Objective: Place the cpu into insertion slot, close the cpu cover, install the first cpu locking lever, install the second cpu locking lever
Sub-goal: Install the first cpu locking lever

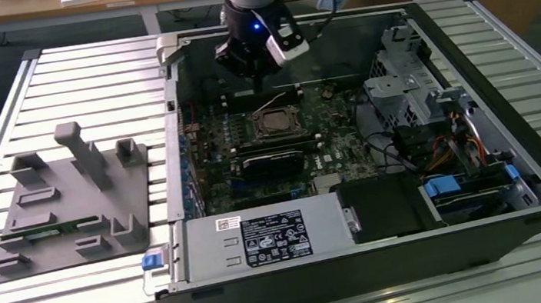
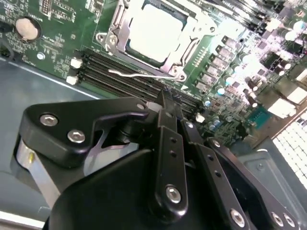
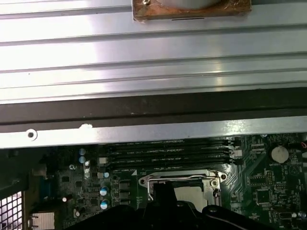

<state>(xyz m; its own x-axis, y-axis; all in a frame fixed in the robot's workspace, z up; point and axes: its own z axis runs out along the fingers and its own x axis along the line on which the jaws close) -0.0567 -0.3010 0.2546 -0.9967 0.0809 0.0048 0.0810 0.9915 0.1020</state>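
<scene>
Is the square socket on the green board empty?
No, in the second wrist view the pale silver cpu lies in it, with the cpu cover framing it.

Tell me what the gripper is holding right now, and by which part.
Nothing. The gripper is shut and empty, its tip close to the wire locking lever beside the cpu cover.

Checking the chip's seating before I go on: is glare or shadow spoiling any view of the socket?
Second wrist view: glare whitens the cpu top, yet the cpu cover frame reads clearly. First wrist view: the bright metal slats glare, the board is dim, and the hand hides part of the cpu. Exterior view: even light, the insertion slot dark.
</scene>
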